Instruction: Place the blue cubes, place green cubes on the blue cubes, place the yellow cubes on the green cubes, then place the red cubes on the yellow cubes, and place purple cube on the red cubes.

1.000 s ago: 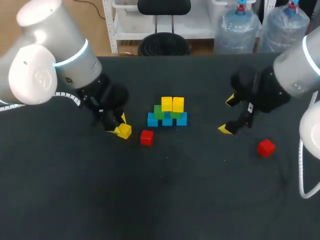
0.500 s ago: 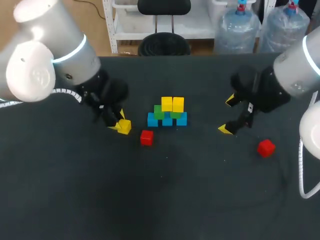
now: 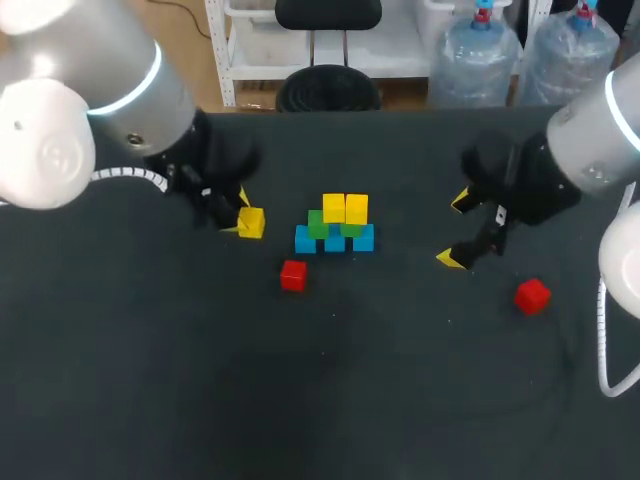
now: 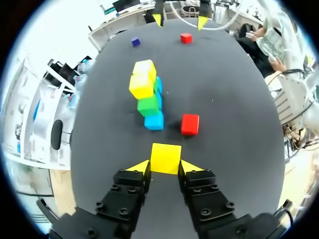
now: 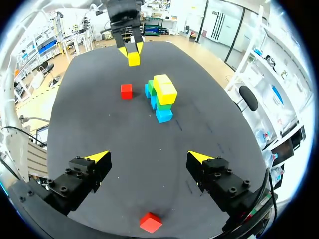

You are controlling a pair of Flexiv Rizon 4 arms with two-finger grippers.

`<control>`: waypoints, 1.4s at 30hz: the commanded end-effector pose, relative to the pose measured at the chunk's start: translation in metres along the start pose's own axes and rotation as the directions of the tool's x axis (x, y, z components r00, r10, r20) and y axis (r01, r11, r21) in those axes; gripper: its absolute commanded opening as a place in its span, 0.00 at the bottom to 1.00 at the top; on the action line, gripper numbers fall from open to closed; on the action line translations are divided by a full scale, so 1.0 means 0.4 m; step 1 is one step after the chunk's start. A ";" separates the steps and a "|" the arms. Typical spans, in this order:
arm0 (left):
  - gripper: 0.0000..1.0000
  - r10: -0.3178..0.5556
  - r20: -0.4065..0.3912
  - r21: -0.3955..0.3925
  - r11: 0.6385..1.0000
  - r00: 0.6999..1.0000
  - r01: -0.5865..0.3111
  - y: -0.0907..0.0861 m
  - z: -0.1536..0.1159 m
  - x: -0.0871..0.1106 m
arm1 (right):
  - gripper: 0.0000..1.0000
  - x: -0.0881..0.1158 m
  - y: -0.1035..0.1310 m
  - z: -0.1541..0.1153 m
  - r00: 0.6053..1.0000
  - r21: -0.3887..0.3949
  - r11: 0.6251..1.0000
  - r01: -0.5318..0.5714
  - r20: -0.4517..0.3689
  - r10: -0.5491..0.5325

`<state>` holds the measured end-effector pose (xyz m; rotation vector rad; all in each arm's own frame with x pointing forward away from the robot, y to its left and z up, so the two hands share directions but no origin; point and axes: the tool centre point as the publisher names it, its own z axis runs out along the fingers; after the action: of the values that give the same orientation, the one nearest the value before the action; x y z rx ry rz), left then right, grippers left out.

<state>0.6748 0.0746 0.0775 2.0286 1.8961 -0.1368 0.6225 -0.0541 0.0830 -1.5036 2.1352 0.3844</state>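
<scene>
A stack stands mid-table: blue cubes (image 3: 335,241) at the base, green cubes (image 3: 319,226) on them and two yellow cubes (image 3: 345,208) on top. My left gripper (image 3: 243,217) is left of the stack, shut on a third yellow cube (image 4: 165,158) held off the table. One red cube (image 3: 293,275) lies in front of the stack, another (image 3: 532,295) near my right arm. My right gripper (image 3: 457,231) hangs open and empty to the right of the stack. A small purple cube (image 4: 135,42) lies far off, close to the right gripper.
The dark table (image 3: 330,400) has broad bare cloth along its near side. In the right wrist view the stack (image 5: 162,97) and the near red cube (image 5: 126,90) lie well ahead of the open fingers, and the other red cube (image 5: 150,222) sits just under them.
My left gripper has carried the yellow cube almost straight up. The right arm has kept still.
</scene>
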 end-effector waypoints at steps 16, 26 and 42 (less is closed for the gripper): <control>0.00 -0.076 0.024 -0.058 0.995 0.997 0.077 0.051 -0.021 -0.115 | 1.00 0.001 0.002 0.000 1.000 0.003 1.000 0.000 0.001 0.000; 0.00 -0.080 0.001 -0.048 0.996 0.997 0.079 0.056 -0.001 -0.142 | 1.00 0.001 0.002 0.000 1.000 0.003 1.000 0.000 0.001 0.000; 0.00 -0.093 0.006 -0.019 0.995 0.996 0.094 0.058 0.043 -0.174 | 1.00 0.001 0.002 0.000 1.000 0.003 1.000 0.000 0.001 0.000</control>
<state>0.6906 0.0062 0.0895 1.9202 1.9740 -0.1508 0.6225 -0.0541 0.0830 -1.5035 2.1353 0.3844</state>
